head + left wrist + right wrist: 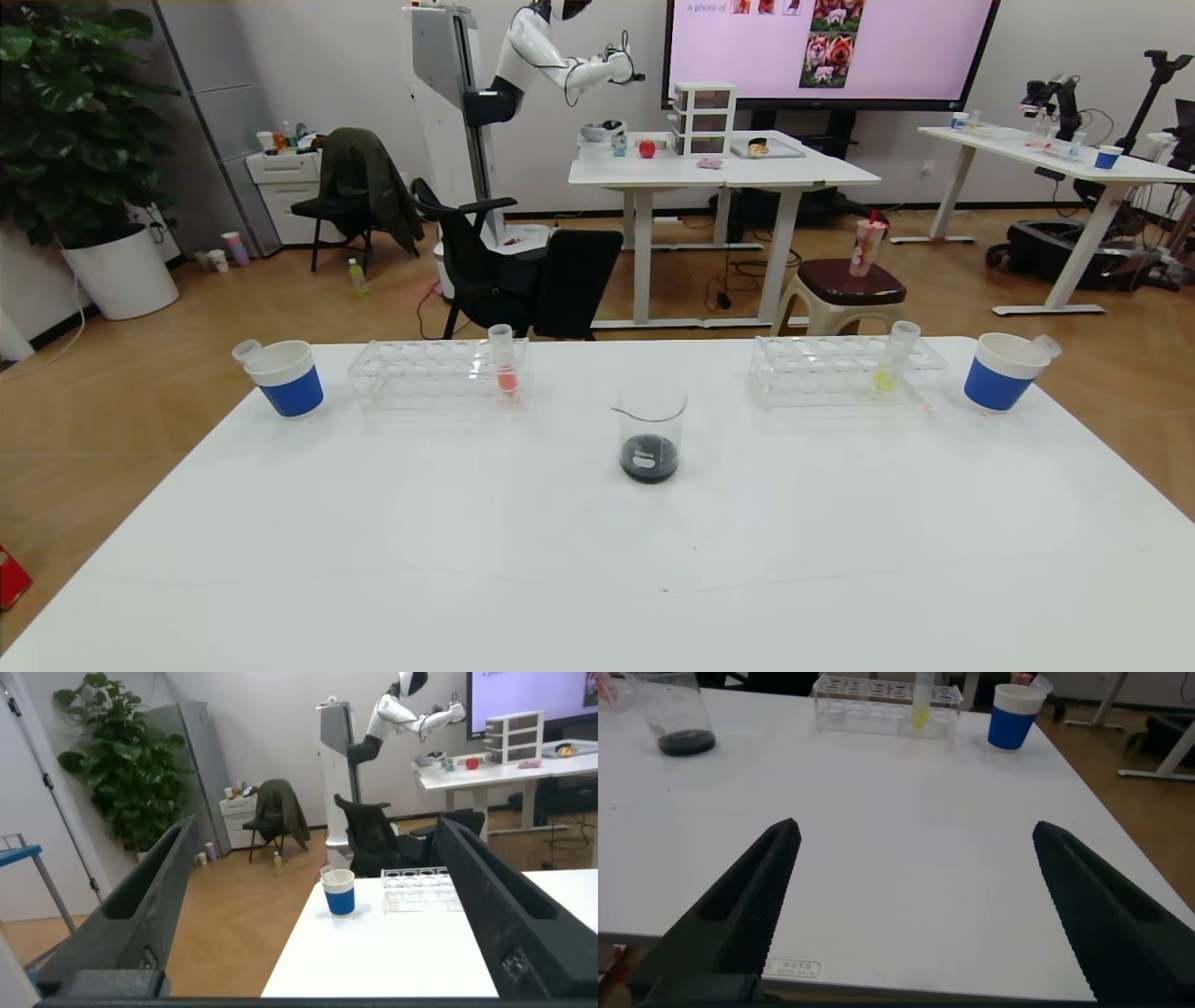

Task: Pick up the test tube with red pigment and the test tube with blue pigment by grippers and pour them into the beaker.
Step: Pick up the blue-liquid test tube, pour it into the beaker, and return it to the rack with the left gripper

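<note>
From the head camera I see the beaker (650, 432) standing upright near the middle of the white table (597, 560), with a dark, almost black liquid pooled in its bottom. At about ten o'clock from it is a clear tube rack (439, 375) holding one tube of salmon-orange liquid (504, 362); at about two o'clock a second clear rack (845, 370) holds a tube of yellow-green liquid (892, 358). On the outer side of each rack, near the table's far corners, stands a blue-banded paper cup: the left cup (285, 377) and the right cup (1002, 371), each with an emptied clear tube leaning inside it. I cannot make out any red or blue colour in those tubes.

Neither arm shows in the head camera. My left gripper (318, 924) has its fingers spread wide with nothing between them, looking over the table's left edge towards the left cup. My right gripper (915, 905) is likewise wide apart and holds nothing, hovering low over bare tabletop, well short of the beaker.
</note>
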